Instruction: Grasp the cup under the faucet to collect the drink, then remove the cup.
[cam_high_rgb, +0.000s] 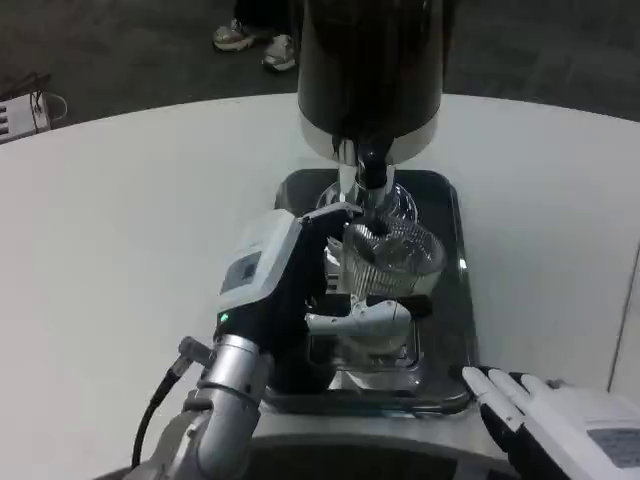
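A clear ribbed cup (390, 262) is held by my left hand (300, 280), fingers wrapped around its sides. The cup sits just below and slightly right of the black faucet spout (372, 172) of the dark drink dispenser (370, 70). It hovers over the shiny metal drip tray (450, 300); whether it touches the tray is unclear. I cannot tell if liquid is in the cup. My right hand (570, 425) lies at the bottom right corner, fingers stretched out and holding nothing, just past the tray's front right corner.
The dispenser stands on a chrome foot (395, 205) at the back of the tray. White table (120, 250) spreads wide to the left and right. A person's shoes (255, 45) show on the dark floor beyond the table.
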